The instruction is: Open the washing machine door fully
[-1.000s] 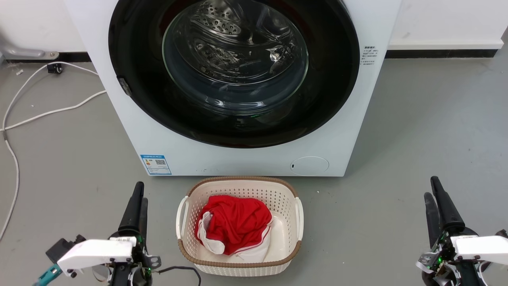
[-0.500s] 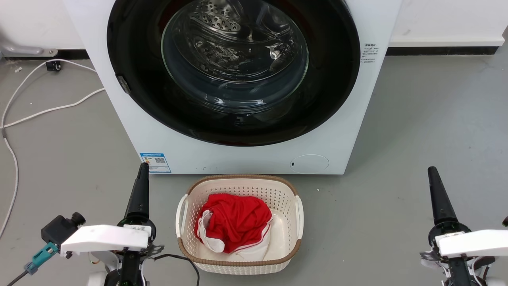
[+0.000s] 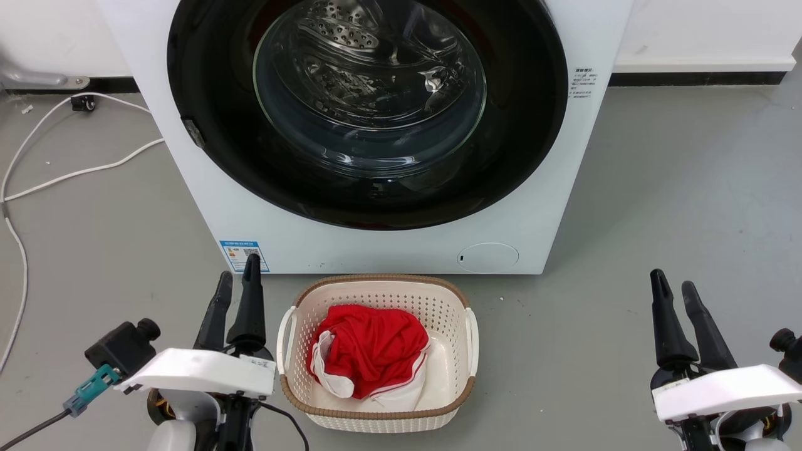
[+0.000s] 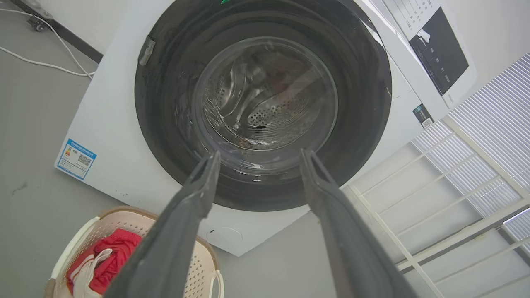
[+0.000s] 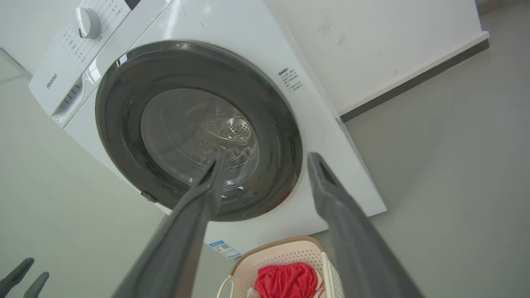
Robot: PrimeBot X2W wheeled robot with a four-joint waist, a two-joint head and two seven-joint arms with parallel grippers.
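Observation:
The white washing machine (image 3: 388, 254) stands in front of me. Its round glossy black washing machine door (image 3: 216, 94) lies shut, flush with the front, and the steel drum shows through the glass. A small grey latch (image 3: 193, 133) sits on the door's left edge. My left gripper (image 3: 237, 268) is low at the left, open and empty, well short of the machine. My right gripper (image 3: 671, 280) is low at the right, also open and empty. In the left wrist view my left gripper (image 4: 260, 153) frames the door (image 4: 165, 103). In the right wrist view my right gripper (image 5: 267, 156) points at the door (image 5: 124, 103).
A cream basket (image 3: 376, 280) holding a red and white garment (image 3: 369, 351) stands on the grey floor just before the machine, between my grippers. White cables (image 3: 62, 175) trail on the floor at the left. A white window frame (image 4: 455, 186) stands right of the machine.
Both wrists have turned, so each gripper's two fingers now show side by side and apart. The left gripper shifted right towards the basket, the right one slightly left. The door has not moved.

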